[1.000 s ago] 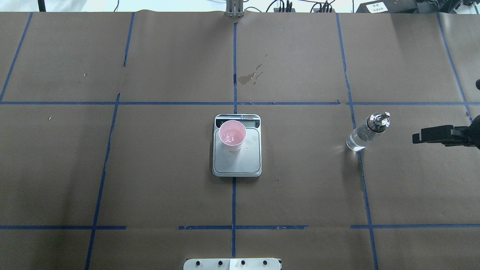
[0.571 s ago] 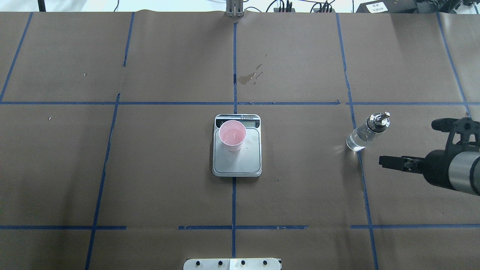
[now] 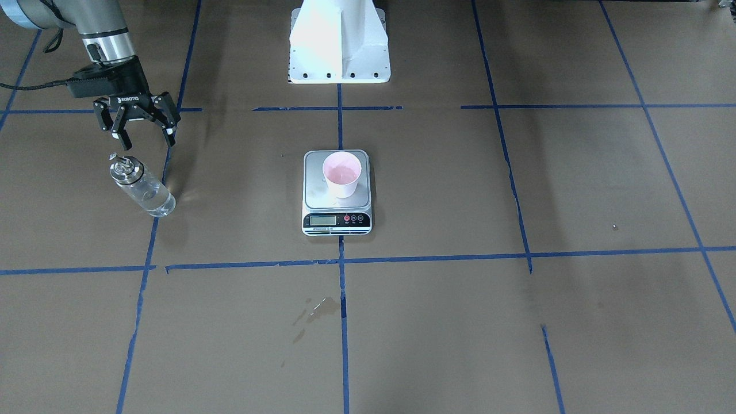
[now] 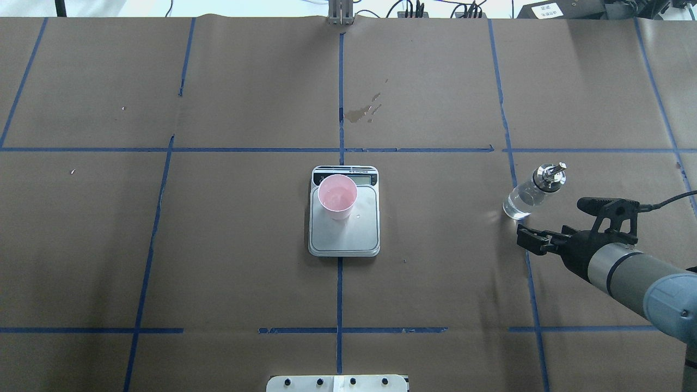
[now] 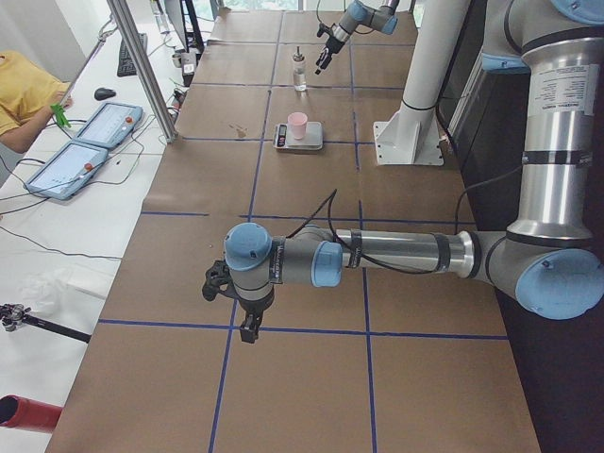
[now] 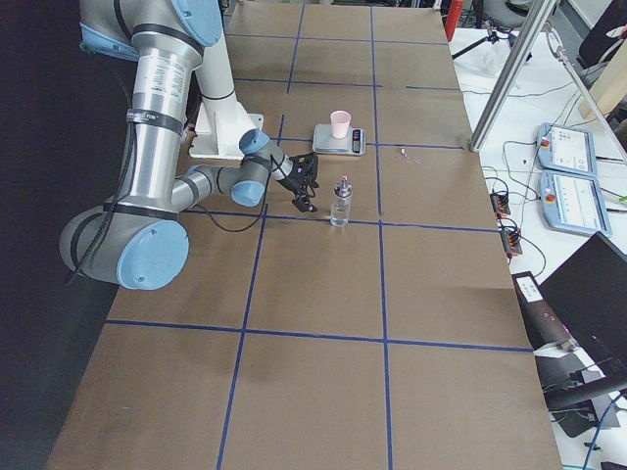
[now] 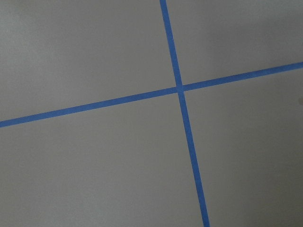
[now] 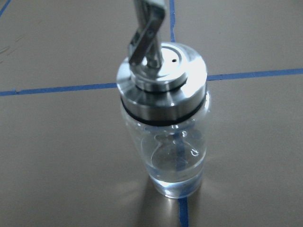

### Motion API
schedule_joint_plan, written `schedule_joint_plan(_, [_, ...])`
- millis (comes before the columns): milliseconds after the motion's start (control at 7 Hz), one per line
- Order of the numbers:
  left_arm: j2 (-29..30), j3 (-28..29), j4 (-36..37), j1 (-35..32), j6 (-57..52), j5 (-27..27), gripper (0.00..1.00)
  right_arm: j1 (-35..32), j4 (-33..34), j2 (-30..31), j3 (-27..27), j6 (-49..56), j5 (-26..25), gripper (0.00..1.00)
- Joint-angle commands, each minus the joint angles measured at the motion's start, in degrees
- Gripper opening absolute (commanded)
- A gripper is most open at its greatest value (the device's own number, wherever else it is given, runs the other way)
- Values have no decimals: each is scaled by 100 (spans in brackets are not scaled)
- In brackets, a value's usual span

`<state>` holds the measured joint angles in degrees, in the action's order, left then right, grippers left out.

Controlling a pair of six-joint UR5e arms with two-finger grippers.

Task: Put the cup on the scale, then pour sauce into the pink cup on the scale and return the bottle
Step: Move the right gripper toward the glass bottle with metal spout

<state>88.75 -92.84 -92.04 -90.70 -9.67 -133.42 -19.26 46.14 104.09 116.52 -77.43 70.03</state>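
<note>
The pink cup (image 4: 337, 196) stands upright on the back left of the scale (image 4: 348, 239), with a little glossy liquid inside; both show in the front view, cup (image 3: 342, 174) and scale (image 3: 336, 221). The clear glass bottle (image 4: 531, 193) with a silver spout cap stands on the table at the right. It holds a low level of clear sauce (image 8: 175, 175). My right gripper (image 3: 148, 141) is open and empty, a short way from the bottle (image 3: 141, 187) on the robot's side, not touching it. My left gripper (image 5: 236, 302) hangs over bare table far off; it is open and empty.
Brown paper with a blue tape grid covers the table. A wet stain (image 4: 365, 112) lies beyond the scale. The white robot base (image 3: 339, 40) stands on the near side of the scale. Operator tablets (image 5: 94, 123) and a metal post lie off the far table edge.
My right arm has swung in from the right edge toward the bottle, and its gripper now sits close beside it on the robot's side. Cup, scale and bottle have not moved.
</note>
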Motion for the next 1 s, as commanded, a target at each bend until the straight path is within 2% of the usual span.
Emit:
schedule_joint_plan(0, [3,-76,-24,0,0,0,100,10,-422,-143,-454,97,-340,100])
schedule_joint_plan(857, [-6,-121,-24,0,0,0,100,-33,-431,-302,-604,614,-1052,100])
